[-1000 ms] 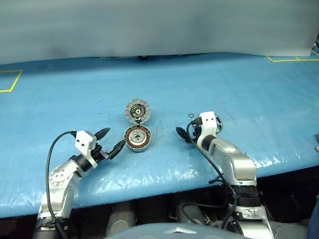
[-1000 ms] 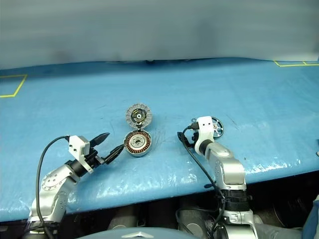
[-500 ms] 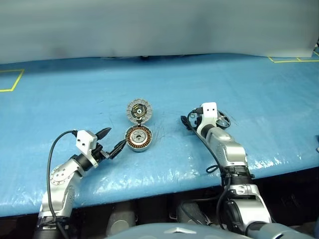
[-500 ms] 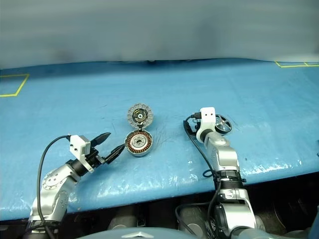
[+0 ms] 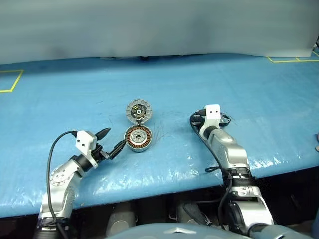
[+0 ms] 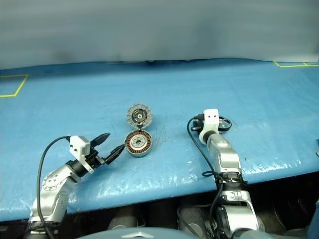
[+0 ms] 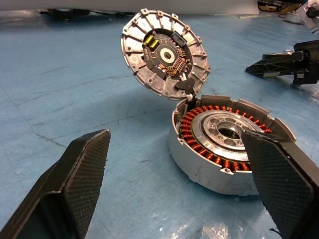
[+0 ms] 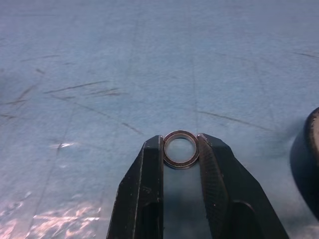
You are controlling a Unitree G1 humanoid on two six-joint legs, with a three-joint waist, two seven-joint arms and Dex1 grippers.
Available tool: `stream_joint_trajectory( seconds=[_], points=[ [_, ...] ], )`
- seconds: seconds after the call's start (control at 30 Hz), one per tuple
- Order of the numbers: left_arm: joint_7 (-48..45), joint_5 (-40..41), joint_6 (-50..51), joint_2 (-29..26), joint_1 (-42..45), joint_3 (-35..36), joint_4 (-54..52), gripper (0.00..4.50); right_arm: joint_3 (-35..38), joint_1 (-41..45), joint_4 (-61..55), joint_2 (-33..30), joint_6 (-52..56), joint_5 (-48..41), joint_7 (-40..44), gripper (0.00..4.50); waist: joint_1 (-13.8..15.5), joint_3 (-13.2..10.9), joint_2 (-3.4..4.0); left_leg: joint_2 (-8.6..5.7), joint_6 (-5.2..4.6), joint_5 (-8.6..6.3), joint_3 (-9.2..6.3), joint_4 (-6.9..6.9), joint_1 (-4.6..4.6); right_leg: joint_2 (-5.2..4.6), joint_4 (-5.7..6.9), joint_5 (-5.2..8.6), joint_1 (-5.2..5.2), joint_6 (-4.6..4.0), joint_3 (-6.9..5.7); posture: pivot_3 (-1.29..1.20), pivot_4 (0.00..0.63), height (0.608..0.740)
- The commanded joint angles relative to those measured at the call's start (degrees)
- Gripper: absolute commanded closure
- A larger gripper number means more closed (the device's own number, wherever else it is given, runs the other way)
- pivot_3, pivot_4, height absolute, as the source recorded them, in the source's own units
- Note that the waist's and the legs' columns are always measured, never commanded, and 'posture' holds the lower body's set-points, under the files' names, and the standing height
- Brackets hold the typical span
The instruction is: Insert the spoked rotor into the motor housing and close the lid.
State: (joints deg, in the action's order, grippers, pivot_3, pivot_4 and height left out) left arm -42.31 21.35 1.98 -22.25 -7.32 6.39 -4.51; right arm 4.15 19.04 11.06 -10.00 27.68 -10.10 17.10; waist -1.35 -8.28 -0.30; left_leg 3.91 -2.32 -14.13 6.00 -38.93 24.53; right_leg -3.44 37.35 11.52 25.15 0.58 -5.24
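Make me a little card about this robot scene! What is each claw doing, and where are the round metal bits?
Table: blue sheet
Housing: silver cup with copper windings, lying open
Lid: tipped up at the housing's far rim, ribbed inside showing
Left claw: open, beside the housing, holding nothing
Right claw: pinching a ring
Ring: small and silver, between the two fingers
Rotor: dark spoked wheel on the table by the right claw
Job so far: rotor not in, lid not closed

Blue-covered table (image 5: 209, 79), yellow tape corners (image 5: 11, 81), grey wall (image 5: 149, 25)
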Motion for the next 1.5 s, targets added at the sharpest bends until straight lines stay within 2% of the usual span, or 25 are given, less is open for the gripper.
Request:
stream_joint_trajectory(
  seconds=[0.03,0.23,0.37,0.6,0.77,1.07,1.5],
  points=[
    [-0.6,0.1,-2.3,0.2,-0.1,0.1,-1.2,0.00,-3.8,-3.0,-6.7,0.6,0.0,-2.9,6.0,3.85,0.0,0.0,0.01,0.01,0.00,0.00,0.01,0.00,0.00,0.00,0.00,0.01,0.01,-0.01,0.00,0.00,0.150,0.740],
    [-1.5,-0.9,-5.1,0.1,-0.6,-0.2,-0.3,0.00,-10.2,-5.1,-15.6,-1.3,-2.2,-3.5,13.6,3.85,0.1,0.0,0.05,0.01,0.01,0.01,0.02,-0.02,0.06,-0.02,0.02,0.07,0.10,-0.12,0.01,0.00,0.150,0.740],
    [-2.2,-1.4,-7.8,0.4,-0.9,-0.3,0.7,0.00,-15.4,-3.5,-20.0,-3.1,-1.6,-4.7,20.1,3.85,0.3,0.0,0.04,-0.01,0.00,0.00,0.01,-0.01,0.08,-0.03,-0.01,0.07,0.10,-0.12,0.00,0.00,0.150,0.740],
    [-4.0,-2.1,-14.3,0.7,-1.4,-0.5,3.2,0.00,-22.5,0.0,-17.6,-3.5,-2.3,-1.8,23.1,3.85,0.5,0.0,0.03,-0.01,0.01,0.00,0.00,-0.02,0.09,-0.04,-0.01,0.08,0.15,-0.13,-0.05,0.00,0.150,0.740],
    [-4.7,-1.8,-13.6,0.4,-1.6,-0.8,3.4,0.00,-26.1,3.1,-12.4,-1.5,-4.0,0.7,23.6,3.85,0.6,0.0,0.03,-0.01,0.00,0.01,0.01,-0.03,0.11,-0.04,-0.01,0.08,0.15,-0.14,-0.06,0.00,0.150,0.740],
    [-5.4,-2.1,-14.0,0.6,-1.8,-1.7,3.3,0.00,-27.4,6.2,-6.5,1.9,-6.1,2.7,23.4,3.85,0.6,0.0,0.03,-0.01,0.01,0.01,0.00,-0.04,0.12,-0.04,0.00,0.06,0.13,-0.10,-0.08,0.00,0.150,0.740],
    [-4.7,-2.2,-13.9,0.7,-1.7,-2.2,3.3,0.00,-26.8,5.8,-7.0,0.8,-5.4,3.3,23.9,3.85,0.6,0.0,0.03,0.00,0.01,0.01,0.01,-0.05,0.10,-0.04,0.03,0.05,0.12,-0.09,-0.08,0.00,0.150,0.740]
  ],
)
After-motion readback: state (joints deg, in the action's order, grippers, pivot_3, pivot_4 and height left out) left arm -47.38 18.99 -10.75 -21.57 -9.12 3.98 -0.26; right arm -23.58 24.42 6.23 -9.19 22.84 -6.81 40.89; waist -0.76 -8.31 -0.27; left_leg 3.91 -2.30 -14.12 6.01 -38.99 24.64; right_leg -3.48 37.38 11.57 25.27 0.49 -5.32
